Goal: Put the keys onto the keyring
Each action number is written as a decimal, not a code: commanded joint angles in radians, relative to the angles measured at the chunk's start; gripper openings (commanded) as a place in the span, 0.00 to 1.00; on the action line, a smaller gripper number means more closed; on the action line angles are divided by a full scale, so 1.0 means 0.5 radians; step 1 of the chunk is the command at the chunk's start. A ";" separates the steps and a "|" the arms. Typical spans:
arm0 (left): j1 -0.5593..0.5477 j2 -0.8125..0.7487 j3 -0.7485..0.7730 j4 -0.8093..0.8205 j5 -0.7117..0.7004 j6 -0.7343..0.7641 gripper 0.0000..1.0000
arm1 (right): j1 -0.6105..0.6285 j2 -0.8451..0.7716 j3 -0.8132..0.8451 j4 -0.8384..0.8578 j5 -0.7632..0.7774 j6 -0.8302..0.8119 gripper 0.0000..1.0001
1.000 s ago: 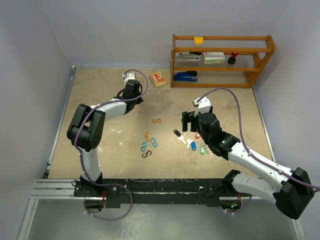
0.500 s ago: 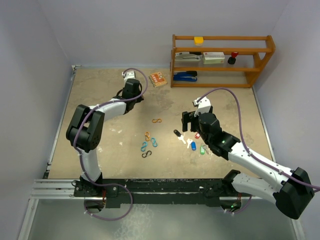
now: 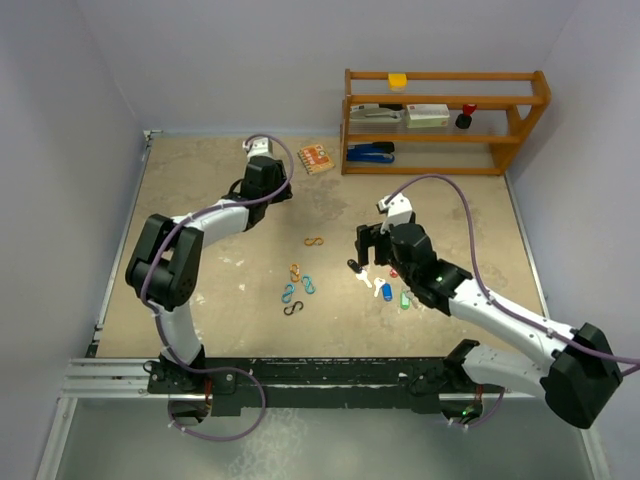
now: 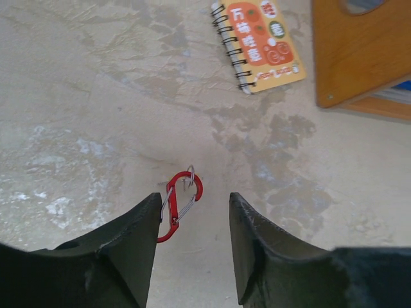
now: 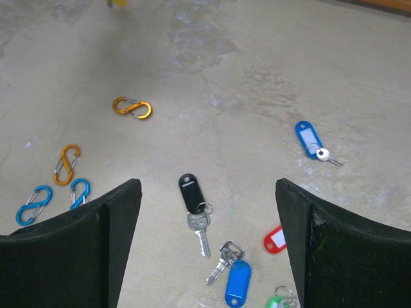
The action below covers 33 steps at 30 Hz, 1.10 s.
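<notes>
The wooden two-tier shelf stands at the far right of the sandy tabletop. On the near side of the shelf, below its left end, the keys lie loose in a small scatter. There is a silver key with a black plastic tag and a silver key with a blue plastic tag just beside it, farther from the shelf. A red tag and a green tag lie close by; the green one is cut off by the picture's edge. A second blue-tagged key lies apart from the cluster, closer to the shelf.

The right gripper hangs over this scatter with its jaws spread wide and nothing between them. The black-tagged key lies on the table under the gap.

To the left of the keys lie the S-shaped clips: a gold one, an orange one, two blue ones side by side and a black one.

A small spiral notebook with an orange cover lies just beside the shelf's left foot. Beyond it from the shelf is the left gripper, low over the table with its jaws apart. A red S-shaped metal clip is up off the table at the left fingertip, with a small wire ring at its far loop. Its near end sits close against one finger — whether they touch cannot be told.
</notes>
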<state>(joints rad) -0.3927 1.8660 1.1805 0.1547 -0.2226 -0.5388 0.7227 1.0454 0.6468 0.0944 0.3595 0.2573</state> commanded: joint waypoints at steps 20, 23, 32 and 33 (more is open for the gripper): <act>0.060 0.045 -0.153 0.438 0.315 -0.117 0.51 | 0.000 0.127 0.195 0.081 -0.181 0.162 0.87; 0.064 0.104 -0.154 0.425 0.292 -0.126 0.51 | 0.002 0.105 0.169 0.080 -0.169 0.169 0.87; 0.062 0.194 0.014 -0.021 0.015 -0.024 0.51 | 0.001 0.103 0.162 0.082 -0.181 0.177 0.87; 0.065 0.200 0.033 -0.066 -0.007 -0.006 0.51 | 0.001 0.100 0.158 0.082 -0.179 0.179 0.87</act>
<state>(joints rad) -0.3668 1.9594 1.1267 0.2111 -0.1471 -0.5797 0.7227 1.1172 0.7284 0.1104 0.2516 0.3305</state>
